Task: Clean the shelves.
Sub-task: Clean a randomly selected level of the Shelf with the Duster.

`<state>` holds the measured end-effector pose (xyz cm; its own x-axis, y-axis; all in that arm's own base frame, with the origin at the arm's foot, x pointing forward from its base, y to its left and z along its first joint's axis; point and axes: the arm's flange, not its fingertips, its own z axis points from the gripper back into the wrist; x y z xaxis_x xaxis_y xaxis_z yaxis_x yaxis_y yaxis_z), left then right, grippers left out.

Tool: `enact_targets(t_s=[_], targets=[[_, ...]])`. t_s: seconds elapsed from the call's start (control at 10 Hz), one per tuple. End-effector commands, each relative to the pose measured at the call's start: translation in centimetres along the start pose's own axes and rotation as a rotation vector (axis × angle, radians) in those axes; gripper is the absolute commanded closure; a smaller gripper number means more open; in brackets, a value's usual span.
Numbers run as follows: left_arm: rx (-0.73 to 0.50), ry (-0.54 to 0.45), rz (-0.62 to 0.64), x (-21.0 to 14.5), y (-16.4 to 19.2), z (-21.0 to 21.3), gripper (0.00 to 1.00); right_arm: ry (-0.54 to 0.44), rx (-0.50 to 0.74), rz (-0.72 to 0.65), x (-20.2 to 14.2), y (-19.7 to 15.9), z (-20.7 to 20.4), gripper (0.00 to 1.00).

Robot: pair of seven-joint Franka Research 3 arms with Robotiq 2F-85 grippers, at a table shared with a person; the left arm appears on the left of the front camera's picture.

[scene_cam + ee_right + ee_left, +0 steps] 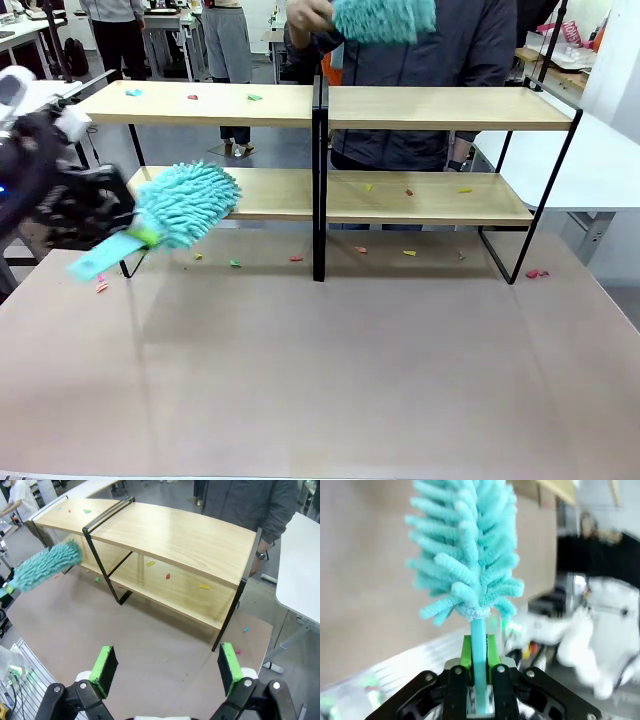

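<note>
Far half of the table (320, 380): the shelves (430, 108) stand here, two wooden tiers on a black frame, running left to right.
Person (470, 50): behind the shelves, holding a teal duster (385, 18) above the top board.
Left gripper (140, 235): pinching the flat handle of a second duster (185, 203), whose fluffy head is near the lower tier's left end.
Right gripper (167, 662): fingers spread wide, nothing between them, above the near table.
Scraps (408, 191): small coloured bits on both tiers and on the table beneath.

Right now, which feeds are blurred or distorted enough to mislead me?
Front view: the left gripper is smeared by motion blur, while the shelves are sharp. Left wrist view: the duster is in focus, the background behind it soft and streaked. Right wrist view: sharp, but the wide-angle lens bows the top board.
</note>
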<state>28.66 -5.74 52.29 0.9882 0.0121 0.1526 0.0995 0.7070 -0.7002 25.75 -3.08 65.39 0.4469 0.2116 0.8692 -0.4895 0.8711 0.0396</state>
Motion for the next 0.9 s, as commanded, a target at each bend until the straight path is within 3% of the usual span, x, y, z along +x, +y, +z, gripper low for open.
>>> enact_targets(t_s=[0.0, 0.1, 0.2, 0.4, 0.8], targets=[[-0.069, 0.301, -0.277, -4.8, 3.8, 4.9, 0.87, -0.003, 0.003, 0.000, 0.0, -0.1, 0.0, 0.00], [-0.107, 0.446, -0.362, -6.2, 5.0, 8.0, 0.87, -0.003, 0.003, 0.000, 0.0, -0.1, 0.0, 0.00], [-0.133, 0.475, -0.440, -8.3, 6.2, 11.5, 0.87, -0.003, 0.003, 0.000, 0.0, -0.1, 0.0, 0.00], [-0.241, 0.246, -0.568, -10.9, 8.0, 18.0, 0.87, -0.003, 0.003, 0.000, 0.0, -0.1, 0.0, 0.00], [-0.361, -0.109, -0.818, -10.6, 9.2, 25.8, 0.87, -0.003, 0.003, 0.000, 0.0, -0.1, 0.0, 0.00]])
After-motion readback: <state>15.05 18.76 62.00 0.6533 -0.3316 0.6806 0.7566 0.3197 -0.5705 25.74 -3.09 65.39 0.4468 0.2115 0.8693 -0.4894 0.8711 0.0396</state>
